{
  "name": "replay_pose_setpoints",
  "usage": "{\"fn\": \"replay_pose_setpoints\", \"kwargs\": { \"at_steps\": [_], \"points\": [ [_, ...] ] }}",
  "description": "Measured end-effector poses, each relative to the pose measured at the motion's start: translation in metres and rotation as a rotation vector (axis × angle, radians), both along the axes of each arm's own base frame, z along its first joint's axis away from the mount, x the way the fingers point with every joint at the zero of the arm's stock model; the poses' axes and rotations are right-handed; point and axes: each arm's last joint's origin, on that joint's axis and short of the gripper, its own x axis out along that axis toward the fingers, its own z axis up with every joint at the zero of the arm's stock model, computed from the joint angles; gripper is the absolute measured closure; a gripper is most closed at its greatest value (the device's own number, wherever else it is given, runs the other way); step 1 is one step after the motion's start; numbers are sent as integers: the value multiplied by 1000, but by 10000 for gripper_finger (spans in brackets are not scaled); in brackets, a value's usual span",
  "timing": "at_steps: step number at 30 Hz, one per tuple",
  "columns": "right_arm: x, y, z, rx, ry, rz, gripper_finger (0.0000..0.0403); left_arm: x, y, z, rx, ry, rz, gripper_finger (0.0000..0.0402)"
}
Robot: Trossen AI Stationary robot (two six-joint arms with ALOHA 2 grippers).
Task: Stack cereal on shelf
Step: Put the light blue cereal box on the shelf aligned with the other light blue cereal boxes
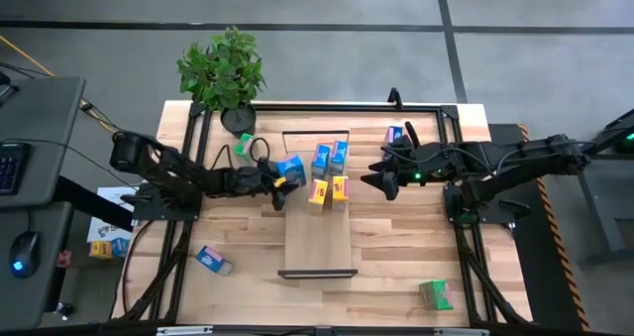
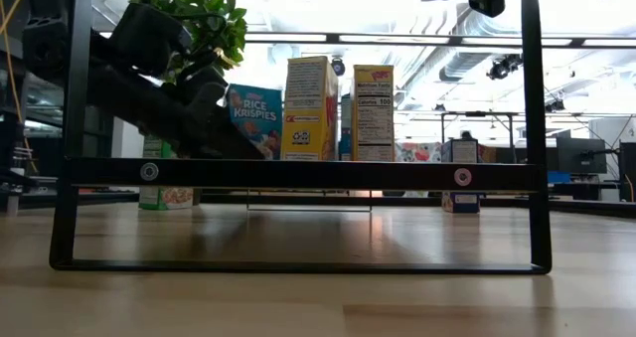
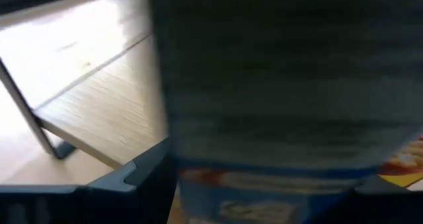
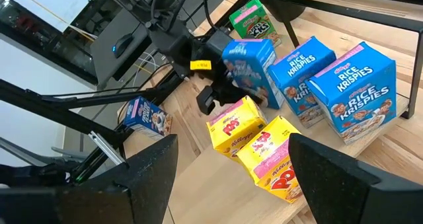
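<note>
Your left hand clamped on a glossy blue cardboard cereal box over the pale-wood shelf, right hand gaping beside it, low view revealing black end bracket

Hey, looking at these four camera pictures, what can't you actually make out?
- Left wrist view: the blue box fills the picture as a blur; its print is unreadable.
- Low view: the left gripper is a dark silhouette before the box; finger contact can't be judged.
- High view: the green box in front of the plant is too small to read.
- Right wrist view: the right gripper finger bases are cut off.
</note>
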Motion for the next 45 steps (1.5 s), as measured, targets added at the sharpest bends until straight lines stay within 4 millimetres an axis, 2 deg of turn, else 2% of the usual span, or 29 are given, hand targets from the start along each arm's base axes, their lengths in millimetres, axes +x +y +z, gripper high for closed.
{"fn": "replay_pose_setpoints", "kwargs": {
  "at_steps": [5,11,20,41,45],
  "points": [
    [0,0,0,-1,0,0,123,-7,3,9,-3,40,-25,163],
    [0,0,0,-1,0,0,123,-10,3,23,-9,-14,-41,163],
    [0,0,0,-14,2,7,123,-12,3,34,-12,-62,-57,163],
    [0,0,0,-23,3,12,123,-42,0,97,16,-341,-102,163],
    [0,0,0,-24,4,11,123,-50,-5,117,-24,-367,-224,168]
  ]
}}
